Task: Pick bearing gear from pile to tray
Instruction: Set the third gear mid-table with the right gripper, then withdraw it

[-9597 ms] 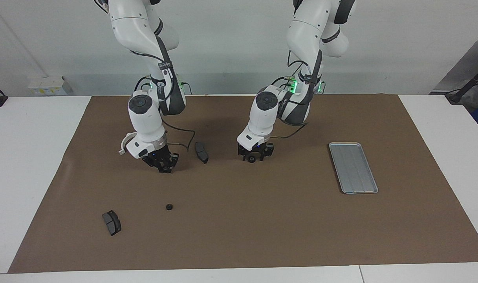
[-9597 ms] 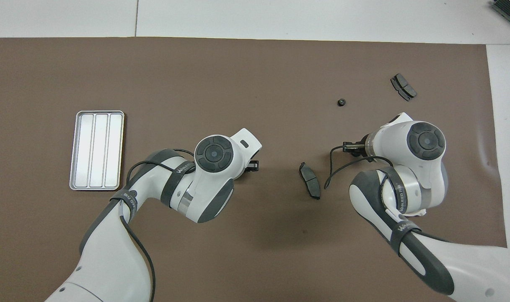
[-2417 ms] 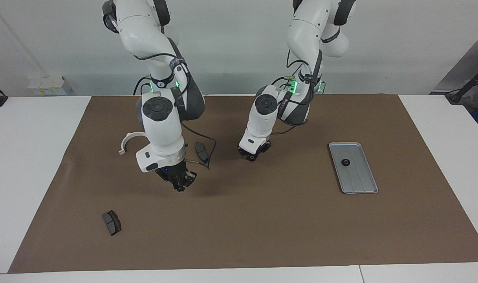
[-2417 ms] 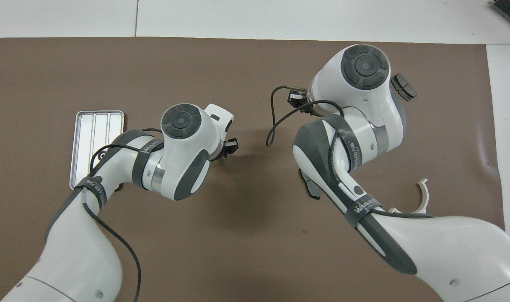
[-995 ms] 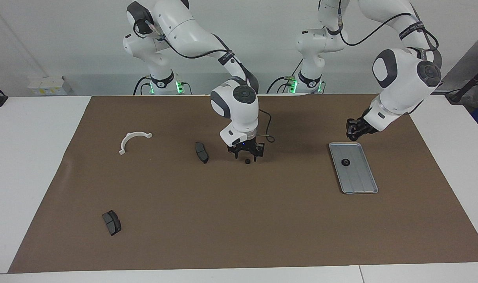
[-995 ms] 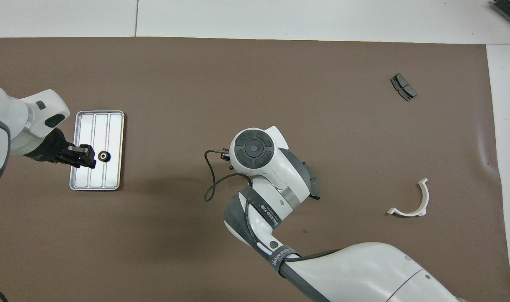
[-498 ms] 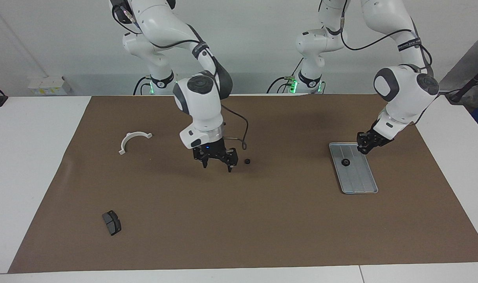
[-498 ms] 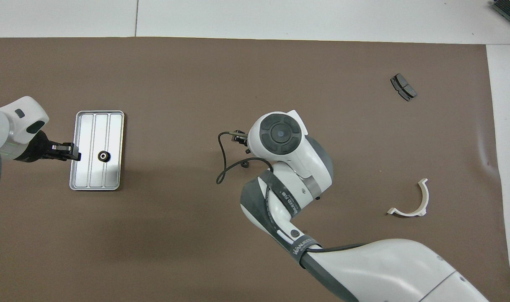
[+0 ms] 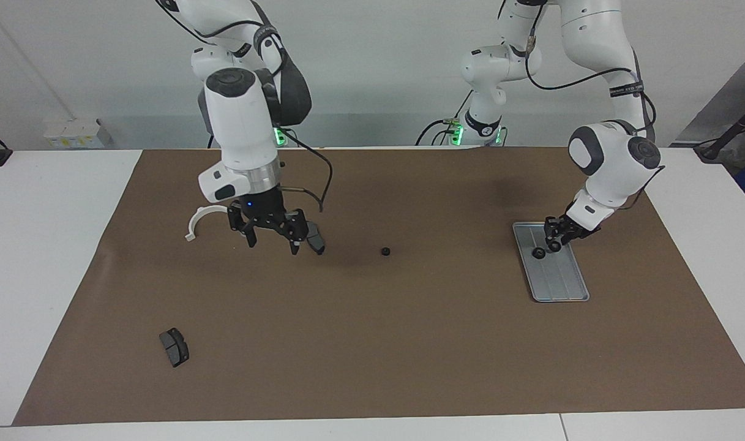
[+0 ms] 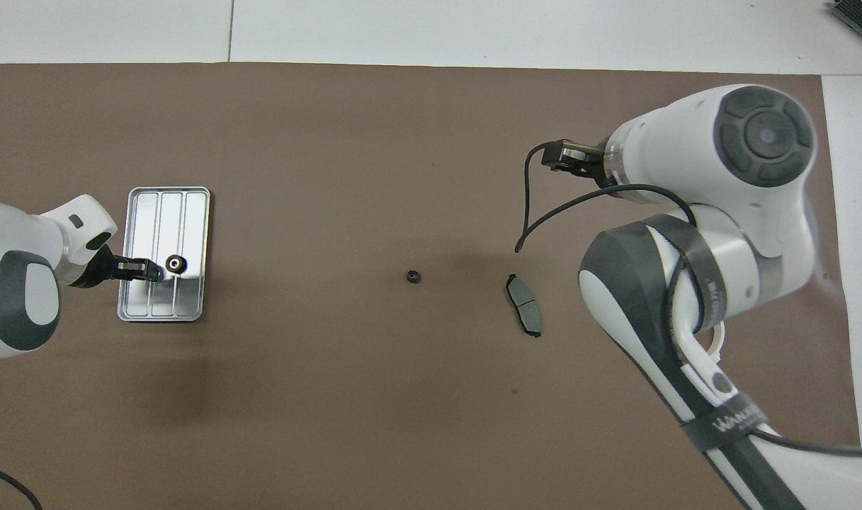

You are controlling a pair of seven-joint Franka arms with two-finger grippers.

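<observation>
1. Because the left tool (image 9: 554, 237) hangs low over the tray (image 9: 561, 283), just beside the black gear (image 9: 539, 252) lying in it, a sideways drift could knock that gear. It could also catch the raised rim and shove the tray along the surface. Whether this tool is open, closed or gripping anything cannot be told.
2. The right tool (image 9: 272, 241) is spread wide and empty, high up and well clear of a dark grey pad (image 9: 314, 237). A descent from here would likely strike the pad.
3. The loose gear (image 9: 385, 251) lies alone on the brown mat (image 9: 372, 343), apart from that pad toward the left arm's end. It is small and round, so an off-centre pinch may squirt it away.
4. The left arm reaches out and bends down, its wrist almost upright over the tray end nearer the robots.
5. The right arm stands tall, forearm almost vertical, pointing down at bare mat beyond the pad and the white half-ring bracket (image 9: 204, 219).
</observation>
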